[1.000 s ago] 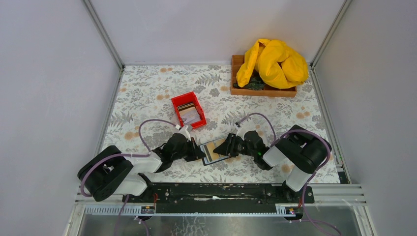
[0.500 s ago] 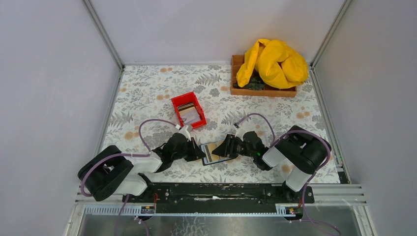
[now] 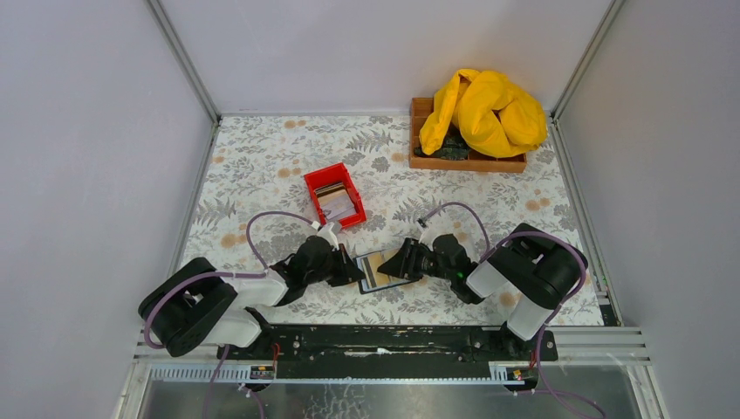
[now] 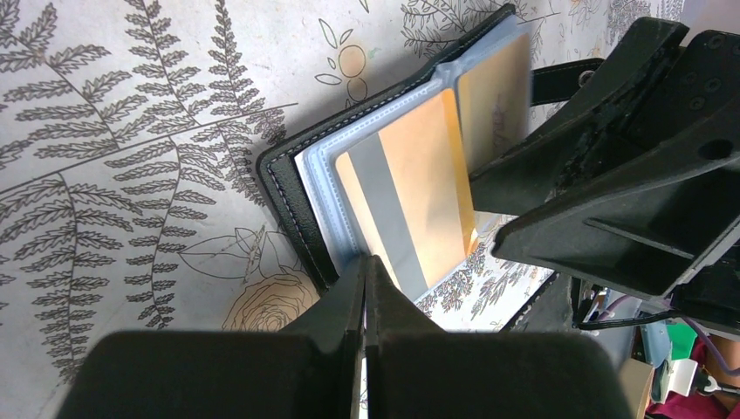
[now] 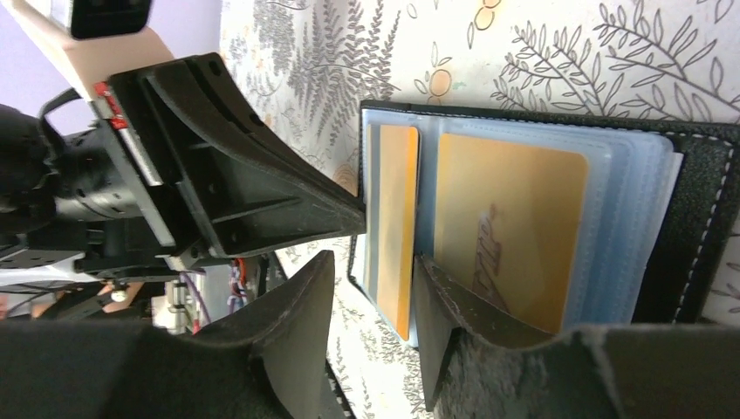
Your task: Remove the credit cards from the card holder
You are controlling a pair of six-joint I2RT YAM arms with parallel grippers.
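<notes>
Two gold credit cards (image 5: 510, 231) sit in clear sleeves of the open card holder (image 3: 381, 271), which lies midway along the table's (image 3: 262, 157) near edge. Fingers pressed together, the left gripper (image 4: 365, 262) bears on its edge. The right gripper (image 5: 373, 262), fingers spread, straddles the striped card's (image 4: 410, 201) end. Extraction seems in hand; next, pinch that card and draw it out straight.

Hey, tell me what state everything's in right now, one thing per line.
Black folding card holder: open, lying flat.
Gold plastic cards: inside clear sleeves.
Left pincer: shut, tip at holder's edge.
Right pincer: open, astride one card's end.
Small red plastic bin: holds loose cards.
Brown wooden tray: covered by yellow cloth.
</notes>
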